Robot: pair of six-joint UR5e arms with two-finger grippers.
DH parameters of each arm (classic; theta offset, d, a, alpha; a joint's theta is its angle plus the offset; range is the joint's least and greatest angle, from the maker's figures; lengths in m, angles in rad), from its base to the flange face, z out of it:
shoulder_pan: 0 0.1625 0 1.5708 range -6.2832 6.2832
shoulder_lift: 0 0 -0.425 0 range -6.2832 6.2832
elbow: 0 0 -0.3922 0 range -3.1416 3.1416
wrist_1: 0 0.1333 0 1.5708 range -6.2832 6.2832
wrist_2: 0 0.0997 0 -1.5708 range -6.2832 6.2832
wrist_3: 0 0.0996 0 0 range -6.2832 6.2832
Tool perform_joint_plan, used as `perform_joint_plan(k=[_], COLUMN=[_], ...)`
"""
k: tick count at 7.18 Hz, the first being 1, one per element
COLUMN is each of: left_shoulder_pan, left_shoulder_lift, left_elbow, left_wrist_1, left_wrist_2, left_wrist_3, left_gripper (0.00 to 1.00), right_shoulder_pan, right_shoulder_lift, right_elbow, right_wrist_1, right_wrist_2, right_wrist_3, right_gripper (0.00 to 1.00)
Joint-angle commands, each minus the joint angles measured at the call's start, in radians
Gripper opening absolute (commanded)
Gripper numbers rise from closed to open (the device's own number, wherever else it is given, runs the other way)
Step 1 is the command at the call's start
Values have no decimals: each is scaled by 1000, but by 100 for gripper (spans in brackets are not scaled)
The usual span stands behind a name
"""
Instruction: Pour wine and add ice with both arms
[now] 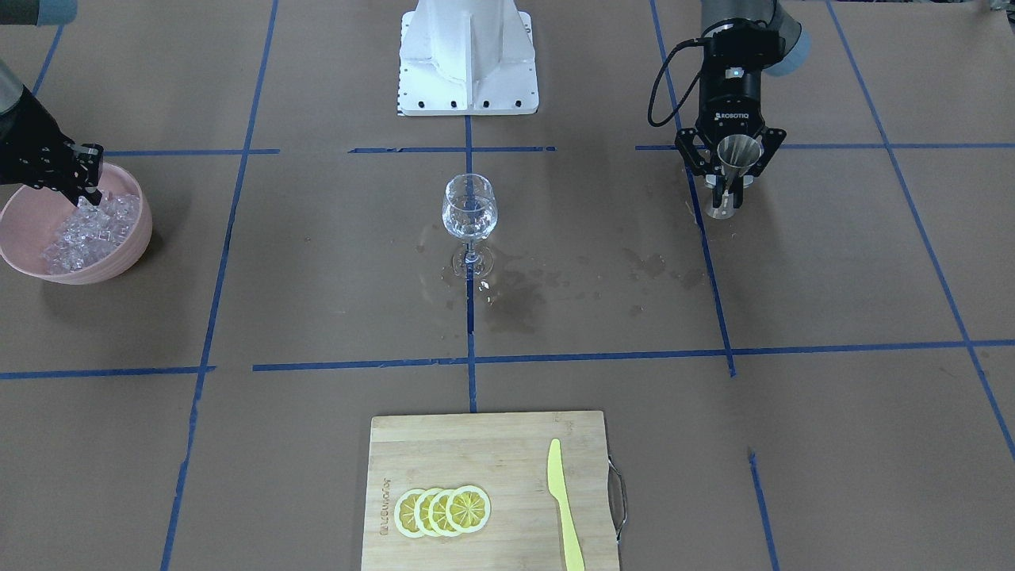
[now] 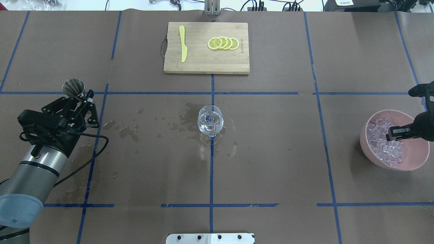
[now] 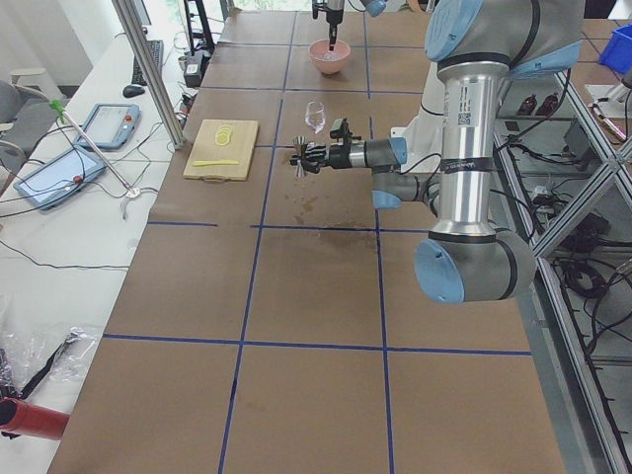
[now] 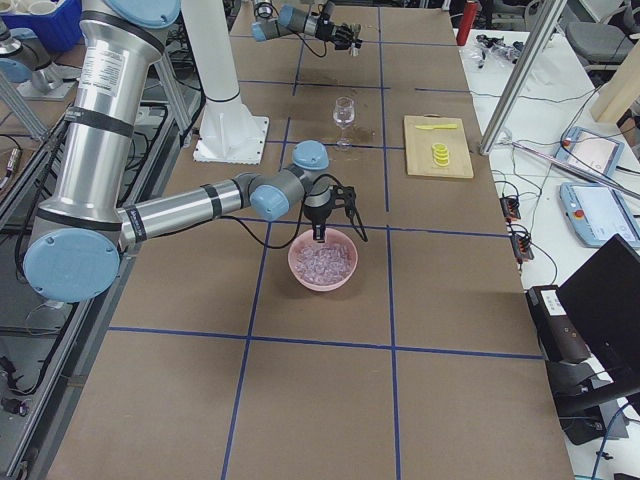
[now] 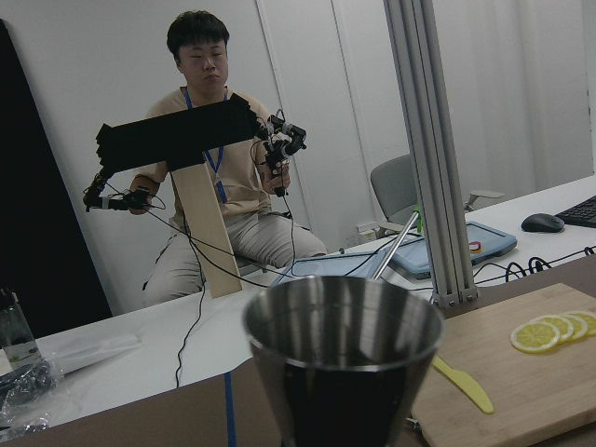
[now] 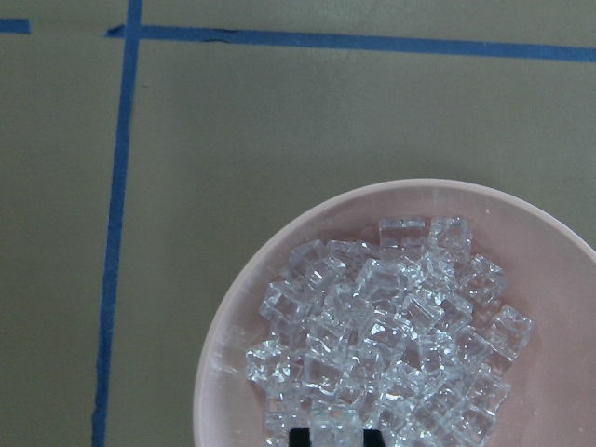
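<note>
Seen from overhead, the left gripper (image 2: 78,99) lies level at the table's (image 2: 271,152) left side. Its jaws pinch the waist of an upright steel jigger (image 2: 73,87), and the jigger's foot is well clear of the table. Dark wet patches (image 2: 129,131) stain the brown paper from beside that gripper across to the stemmed glass (image 2: 210,122). The glass stands mid-table on a blue tape line (image 2: 211,176), well apart from both arms. Beyond it, a wooden cutting board (image 2: 190,66) carries a yellow knife (image 2: 183,44) and a row of overlapping lemon slices (image 2: 223,43).

In the left wrist view the jigger's steel cup looks dark inside, and its contents cannot be told. The wine (image 1: 469,228) sits low in the glass, a small clear measure. At the far right a pink bowl (image 2: 415,162) holds the ice (image 2: 385,150) in a glittering heap. The right gripper (image 2: 391,133) points down into the bowl, its fingertips (image 6: 298,436) a little apart among the lumps. I cannot tell whether they clamp one.
</note>
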Motion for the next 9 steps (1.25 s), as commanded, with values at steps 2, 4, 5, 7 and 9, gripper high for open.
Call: perform_joint_plan(k=[2,4,5,7,9], left_shoulder_pan=[2,4,5,43,135], left_shoulder_lift=[34,34,36,34,36], left_elbow=[91,156,178,208,216], left_wrist_1=[4,10,10,10,12], left_wrist_2=[-22,50,64,74,152], left_wrist_3=[-210,-275,-282,-467,-499], left_gripper=[0,0,0,0,0], right_shoulder_pan=[73,78,86,90,92], right_shoulder_lift=[7,41,50,81,136], right_elbow=[66,86,86,100,103], right_wrist_1=[7,7,10,12,12], right_wrist_2=[58,70,93,125,127], right_wrist_3=[8,12,13,38,122], right_gripper=[0,0,0,0,0])
